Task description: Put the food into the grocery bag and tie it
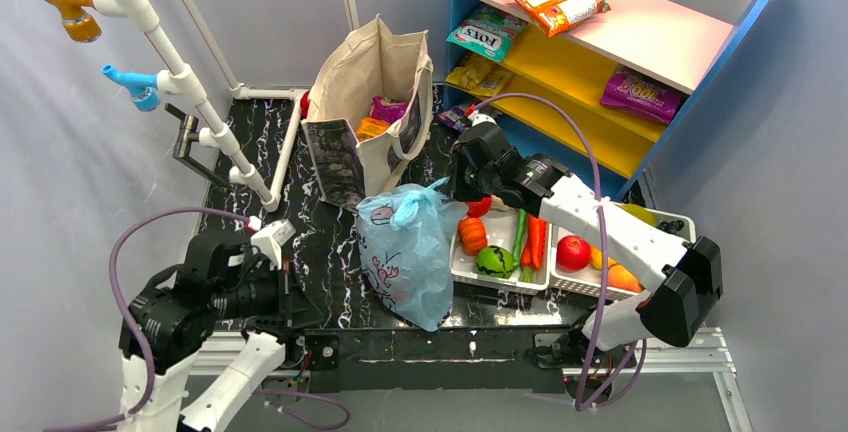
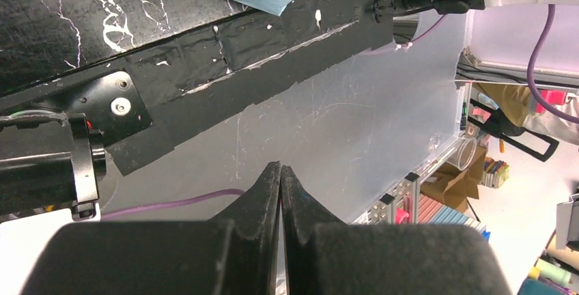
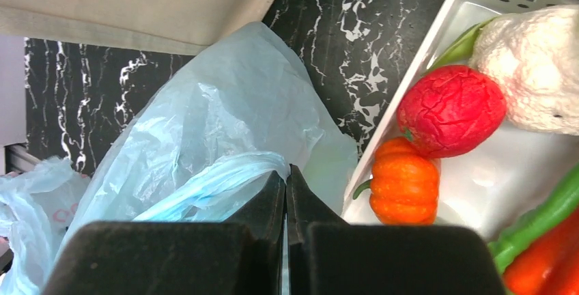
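Observation:
The light-blue grocery bag (image 1: 405, 252) stands bulging mid-table, its handles bunched at the top; what is inside it is hidden. My right gripper (image 1: 450, 189) (image 3: 286, 169) is at that top, shut, with a twisted bag handle (image 3: 205, 186) running into its fingertips. Just right of the bag, food lies in a white tray (image 1: 462, 270): an orange pumpkin (image 3: 403, 179), a red round one (image 3: 450, 110), a green one (image 1: 493, 260) and a carrot (image 1: 537, 240). My left gripper (image 2: 280, 166) is shut on nothing, drawn back over the table's near edge at the left.
A beige canvas tote (image 1: 370, 102) stands behind the bag. A second white tray (image 1: 680, 224) holds a red apple (image 1: 573, 252) and orange fruit. A shelf (image 1: 600, 52) with snack packets is at the back right, a white pipe rack (image 1: 190, 82) at the back left.

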Controlling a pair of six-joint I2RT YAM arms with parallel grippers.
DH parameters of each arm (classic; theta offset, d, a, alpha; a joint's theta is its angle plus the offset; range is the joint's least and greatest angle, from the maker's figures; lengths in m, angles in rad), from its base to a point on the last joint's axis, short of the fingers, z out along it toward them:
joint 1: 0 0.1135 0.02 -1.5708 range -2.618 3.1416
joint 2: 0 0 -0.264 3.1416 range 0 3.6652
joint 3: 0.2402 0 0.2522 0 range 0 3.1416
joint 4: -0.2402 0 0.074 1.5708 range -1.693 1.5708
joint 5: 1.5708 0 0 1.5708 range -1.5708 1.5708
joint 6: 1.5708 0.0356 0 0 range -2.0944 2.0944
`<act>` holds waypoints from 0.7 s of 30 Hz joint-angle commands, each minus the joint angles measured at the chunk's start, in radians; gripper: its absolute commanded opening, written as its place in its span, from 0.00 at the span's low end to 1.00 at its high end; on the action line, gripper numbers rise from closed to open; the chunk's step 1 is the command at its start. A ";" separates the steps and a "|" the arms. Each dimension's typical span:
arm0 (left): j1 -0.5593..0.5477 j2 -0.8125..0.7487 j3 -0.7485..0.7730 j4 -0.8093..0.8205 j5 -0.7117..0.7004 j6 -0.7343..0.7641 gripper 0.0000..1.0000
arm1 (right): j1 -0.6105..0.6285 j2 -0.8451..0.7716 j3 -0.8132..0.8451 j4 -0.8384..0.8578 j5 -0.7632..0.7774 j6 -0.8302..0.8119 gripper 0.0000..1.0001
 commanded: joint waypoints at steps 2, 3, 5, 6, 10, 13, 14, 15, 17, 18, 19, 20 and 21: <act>-0.005 0.022 0.054 0.015 -0.018 -0.023 0.03 | 0.012 -0.060 0.035 0.058 -0.020 0.022 0.01; -0.005 0.042 0.096 0.016 -0.030 -0.022 0.18 | 0.011 -0.062 0.055 0.055 -0.033 0.022 0.01; -0.005 0.094 0.199 0.015 -0.050 -0.012 0.38 | 0.011 -0.062 0.091 0.047 -0.064 0.023 0.01; -0.005 0.128 0.240 0.015 -0.055 -0.008 0.46 | 0.012 -0.062 0.108 0.043 -0.085 0.024 0.01; -0.005 0.258 0.373 0.028 -0.077 -0.029 0.62 | 0.035 -0.064 0.176 0.025 -0.146 0.023 0.01; -0.005 0.303 0.390 0.085 -0.039 -0.049 0.61 | 0.076 -0.070 0.192 0.015 -0.145 0.009 0.01; -0.005 0.307 0.373 0.115 -0.022 -0.057 0.60 | 0.088 -0.071 0.190 0.014 -0.146 0.008 0.01; -0.005 0.303 0.353 0.149 -0.007 -0.065 0.58 | 0.101 -0.070 0.188 0.012 -0.147 0.008 0.01; -0.005 0.300 0.303 0.221 0.039 -0.077 0.55 | 0.122 -0.070 0.182 0.012 -0.149 0.013 0.01; -0.005 0.300 0.279 0.256 0.061 -0.082 0.54 | 0.133 -0.070 0.180 0.011 -0.149 0.017 0.01; -0.005 0.299 0.254 0.292 0.084 -0.088 0.53 | 0.144 -0.068 0.179 0.012 -0.147 0.021 0.01; -0.005 0.299 0.230 0.339 0.116 -0.096 0.52 | 0.155 -0.066 0.179 0.013 -0.144 0.025 0.01; -0.005 0.297 0.204 0.361 0.140 -0.099 0.52 | 0.160 -0.065 0.178 0.014 -0.141 0.029 0.01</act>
